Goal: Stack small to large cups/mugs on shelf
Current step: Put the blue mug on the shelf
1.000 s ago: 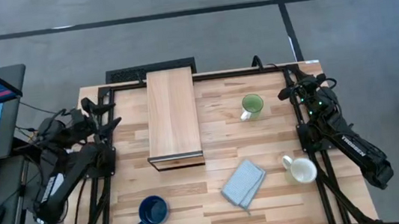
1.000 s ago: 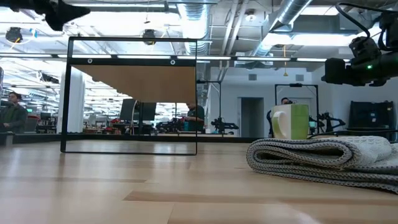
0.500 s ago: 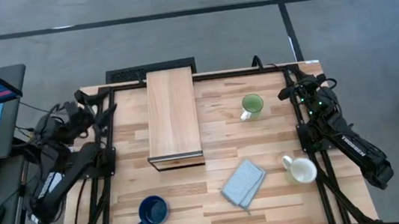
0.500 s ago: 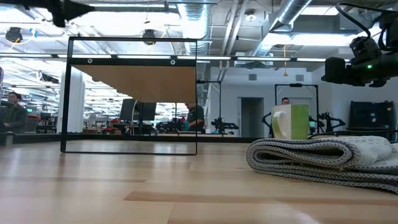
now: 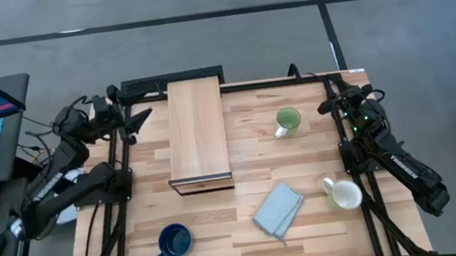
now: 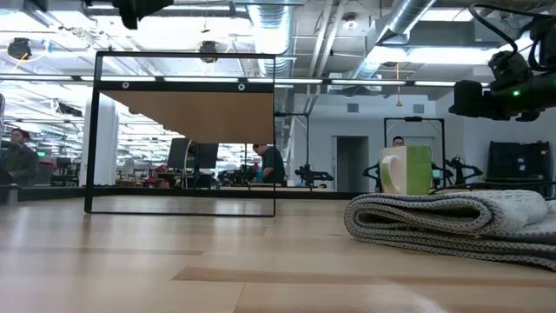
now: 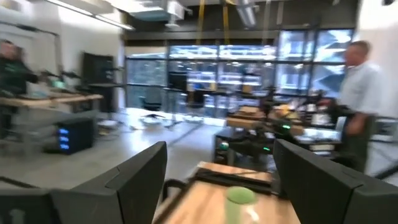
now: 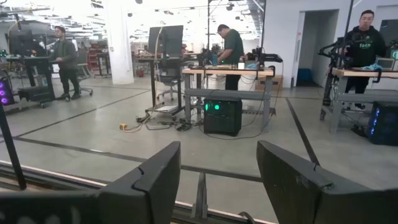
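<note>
1. Above the table, my left gripper [image 5: 134, 119] has swung up toward the far left corner since a second ago, fingers spread and empty. The dark blue mug [image 5: 174, 241], light green mug [image 5: 287, 121] and white mug [image 5: 345, 194] sit untouched on the tabletop; the shelf [image 5: 197, 131] is bare.
2. At table height, the green mug [image 6: 405, 170] stands beyond the folded cloth [image 6: 452, 219].
3. From my left wrist, the green mug [image 7: 239, 200] shows ahead between parted fingers [image 7: 134, 177].
4. My right gripper [image 5: 326, 105] waits at the far right edge, released, fingers [image 8: 152, 174] apart; stacking has not begun.
</note>
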Available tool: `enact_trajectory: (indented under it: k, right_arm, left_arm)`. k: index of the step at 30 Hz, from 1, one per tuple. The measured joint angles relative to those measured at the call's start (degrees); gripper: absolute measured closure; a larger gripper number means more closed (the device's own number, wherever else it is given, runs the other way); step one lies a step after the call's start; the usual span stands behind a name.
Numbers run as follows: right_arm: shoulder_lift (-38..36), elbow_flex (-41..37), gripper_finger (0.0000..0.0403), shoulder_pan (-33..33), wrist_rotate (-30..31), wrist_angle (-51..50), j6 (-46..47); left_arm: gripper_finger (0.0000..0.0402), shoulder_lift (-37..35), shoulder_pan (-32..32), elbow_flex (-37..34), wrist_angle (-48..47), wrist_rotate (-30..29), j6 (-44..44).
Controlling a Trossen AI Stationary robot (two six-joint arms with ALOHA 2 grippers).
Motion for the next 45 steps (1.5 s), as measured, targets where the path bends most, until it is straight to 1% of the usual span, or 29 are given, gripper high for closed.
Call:
enact_trajectory:
  k: [3, 7, 10, 12, 16, 19, 20, 22, 26, 31, 35, 40, 45]
  right_arm:
    - [0.0, 0.0, 0.0168, 0.0, 0.0, 0.0, 0.0]
    - [0.0, 0.0, 0.0168, 0.0, 0.0, 0.0, -0.1]
    - [0.0, 0.0, 0.0168, 0.0, 0.0, 0.0, -0.9]
    - [0.0, 0.0, 0.0168, 0.0, 0.0, 0.0, -2.4]
    - [0.2, 0.0, 0.0168, 0.0, 0.0, 0.0, -3.0]
    - [0.2, 0.0, 0.0168, 0.0, 0.0, 0.0, -3.0]
    - [0.2, 0.0, 0.0168, 0.0, 0.0, 0.0, -3.0]
    - [0.2, 0.0, 0.0168, 0.0, 0.0, 0.0, -3.1]
    - [0.2, 0.0, 0.0168, 0.0, 0.0, 0.0, -3.1]
    - [0.2, 0.0, 0.0168, 0.0, 0.0, 0.0, -3.1]
    - [0.2, 0.0, 0.0168, 0.0, 0.0, 0.0, -3.0]
    - [0.2, 0.0, 0.0168, 0.0, 0.0, 0.0, -3.0]
    - [0.2, 0.0, 0.0168, 0.0, 0.0, 0.0, -3.0]
  left_arm:
    - [0.0116, 2.8, -5.2, 4.3, -2.9, -8.4, 4.9]
    - [0.0116, 7.2, -13.2, 9.3, -6.1, -16.6, 9.0]
    - [0.0116, 10.8, -19.8, 12.6, -10.2, -24.0, 11.4]
    - [0.0116, 13.2, -24.5, 14.5, -13.6, -27.8, 12.3]
    - [0.0116, 16.9, -33.3, 18.1, -20.5, -33.2, 14.3]
    - [0.0116, 17.6, -38.2, 20.9, -27.9, -41.6, 14.7]
    - [0.0116, 17.4, -39.7, 21.5, -30.2, -43.4, 13.9]
    - [0.0116, 16.8, -42.7, 22.4, -35.1, -42.9, 11.8]
    - [0.0116, 14.9, -47.5, 22.9, -44.0, -36.8, 3.2]
    - [0.0116, 14.6, -53.2, 22.6, -50.7, -37.1, -7.8]
    - [0.0116, 16.4, -57.1, 22.6, -52.8, -36.8, -16.3]
    - [0.0116, 20.0, -63.6, 22.5, -54.1, -35.8, -27.1]
    - [0.0116, 24.5, -70.3, 22.5, -57.5, -36.1, -40.4]
